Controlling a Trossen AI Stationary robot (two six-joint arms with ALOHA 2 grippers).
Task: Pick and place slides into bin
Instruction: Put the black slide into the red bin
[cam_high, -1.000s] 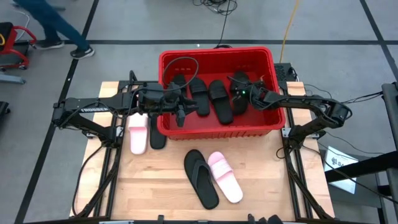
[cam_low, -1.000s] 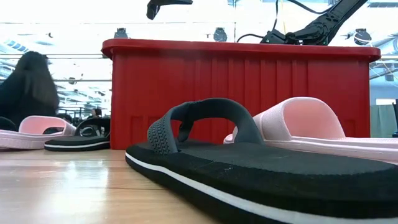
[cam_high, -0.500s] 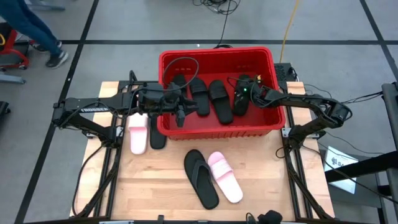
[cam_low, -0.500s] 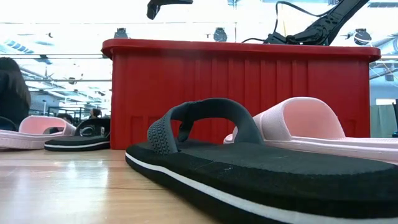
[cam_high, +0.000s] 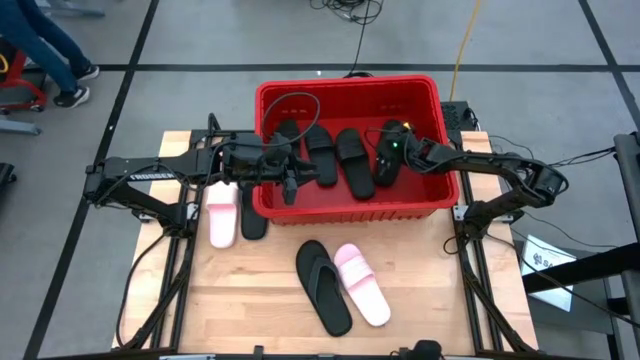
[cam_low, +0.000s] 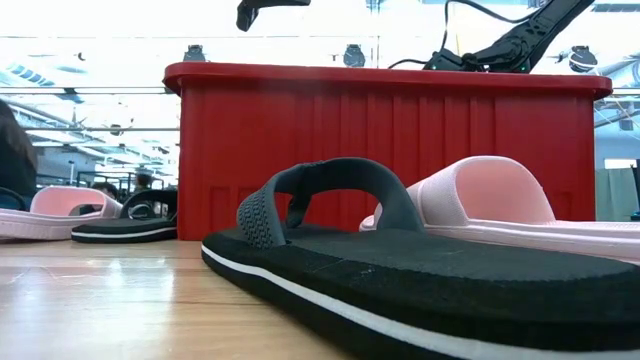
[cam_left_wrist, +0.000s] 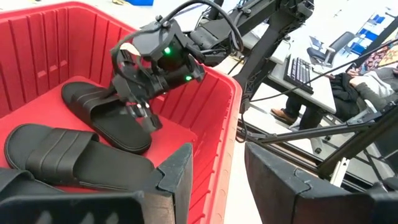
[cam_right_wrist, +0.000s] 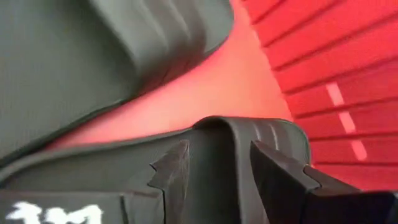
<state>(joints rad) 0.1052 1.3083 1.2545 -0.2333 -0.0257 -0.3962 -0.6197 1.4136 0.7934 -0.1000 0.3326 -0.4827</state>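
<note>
Fingers of the right gripper (cam_high: 388, 152) are seen parted down inside the red bin (cam_high: 268, 95), straddling the strap of a black slide (cam_right_wrist: 205, 162) on the bin floor; whether it is pinched or just let go cannot be told. Left gripper (cam_high: 290, 183) is parked over the bin's near left corner, fingers (cam_left_wrist: 177, 171) spread and nothing held. Four black slides (cam_high: 352, 158) are counted inside the bin, so about half the job is judged done. Four are left on the table (cam_high: 250, 290): a pink slide (cam_high: 220, 215) with a black one (cam_high: 253, 220) beside the bin's left wall, and a black thong sandal (cam_high: 323, 285) touching another pink slide (cam_high: 361, 283) in front of the bin.
</note>
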